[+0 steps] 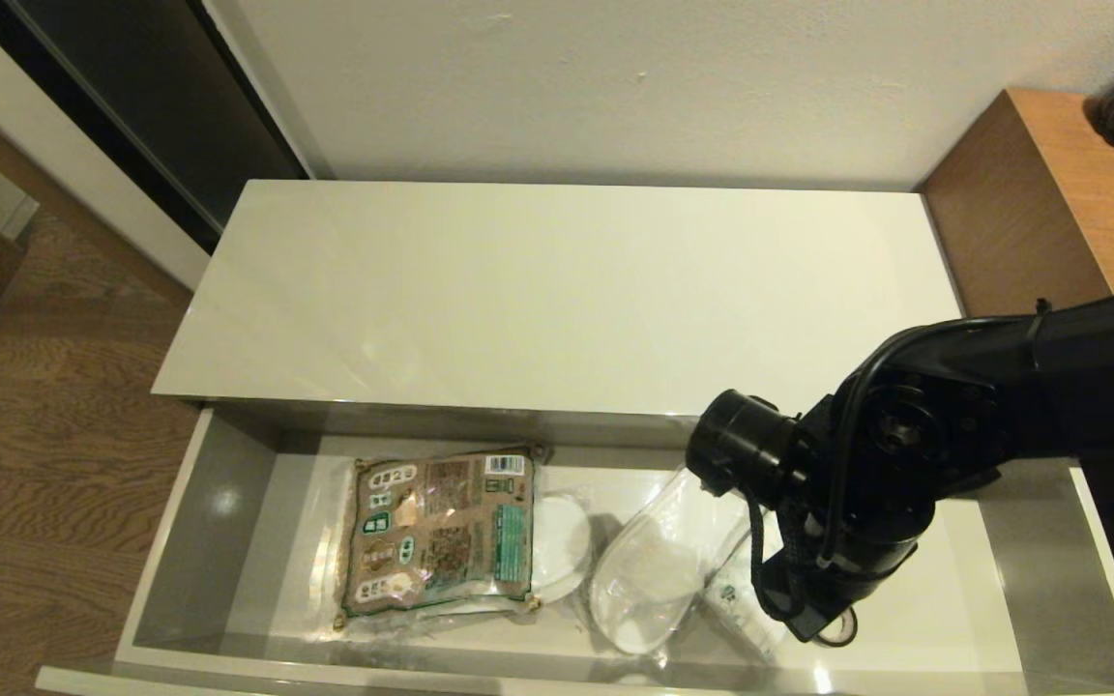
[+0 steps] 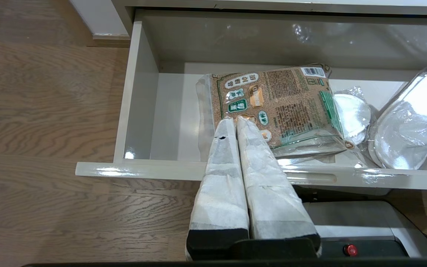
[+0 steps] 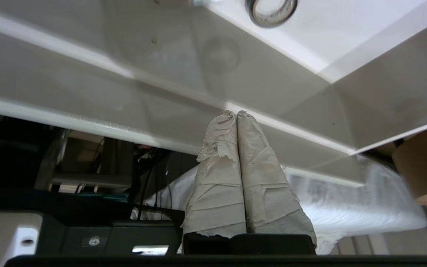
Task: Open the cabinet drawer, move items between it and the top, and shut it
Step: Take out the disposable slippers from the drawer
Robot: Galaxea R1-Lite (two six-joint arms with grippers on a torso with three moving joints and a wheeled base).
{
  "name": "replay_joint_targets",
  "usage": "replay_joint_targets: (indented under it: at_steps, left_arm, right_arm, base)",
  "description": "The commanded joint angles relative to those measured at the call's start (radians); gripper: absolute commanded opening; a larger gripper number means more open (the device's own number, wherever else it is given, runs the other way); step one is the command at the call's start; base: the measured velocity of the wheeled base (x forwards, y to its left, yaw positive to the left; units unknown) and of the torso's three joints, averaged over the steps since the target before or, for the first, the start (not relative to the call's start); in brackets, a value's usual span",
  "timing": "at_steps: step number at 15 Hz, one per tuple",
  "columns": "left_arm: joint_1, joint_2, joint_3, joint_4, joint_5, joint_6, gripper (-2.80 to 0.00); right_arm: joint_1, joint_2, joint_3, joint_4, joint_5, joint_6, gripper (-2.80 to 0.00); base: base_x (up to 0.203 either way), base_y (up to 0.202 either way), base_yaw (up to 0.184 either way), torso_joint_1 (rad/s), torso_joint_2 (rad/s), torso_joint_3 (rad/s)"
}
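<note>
Below the long glossy cream-beige top panel, the shallow cream cabinet drawer with grey inner walls stood pulled out toward the robot, its long axis running left to right along the cabinet front. On its pale floor, left of centre, lay a brown-and-green printed packet, flat, with its barcode corner toward the back wall. A round white item in clear wrap stuck out from under the packet's right edge, touching it. Just beside that, to the right, the white slipper in clear plastic lay tilted, its long axis running from the front of the drawer up and back toward the right, the rounded end nearest the front edge. A small wrapped white pack lay against the slipper's right side, partly hidden by the right arm.

That black arm reached in from the right and bent down over the right half of the drawer. In the right wrist view the right gripper had its paper-wrapped fingers pressed together, holding nothing, over the drawer's pale wall, with a small black tape ring on a white surface beyond.

The left gripper, seen only in its own wrist view, hovered in front of the drawer's front edge, its wrapped fingers likewise closed together and empty, their tips over the near corner of the printed packet.
</note>
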Motion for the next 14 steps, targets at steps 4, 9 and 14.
replay_joint_targets:
  at_steps: [4,9,14]
  left_arm:
    - [0.000,0.002,0.000,-0.001,0.000,0.000,-2.80]
    - [0.000,0.002,0.000,-0.001,0.000,0.000,-2.80]
    - [0.000,0.002,0.000,-0.001,0.000,0.000,-2.80]
  right_arm:
    - [-0.062,0.025,-0.124,0.026,0.003,-0.290,-2.80]
    - [-0.152,0.081,-0.290,0.012,0.031,-0.705,-2.80]
    - [-0.152,0.111,-0.339,0.012,0.019,-0.748,-2.80]
  base:
    - [0.000,0.000,0.000,0.000,0.00,0.000]
    - [0.000,0.000,0.000,0.000,0.00,0.000]
    - [0.000,0.000,0.000,0.000,0.00,0.000]
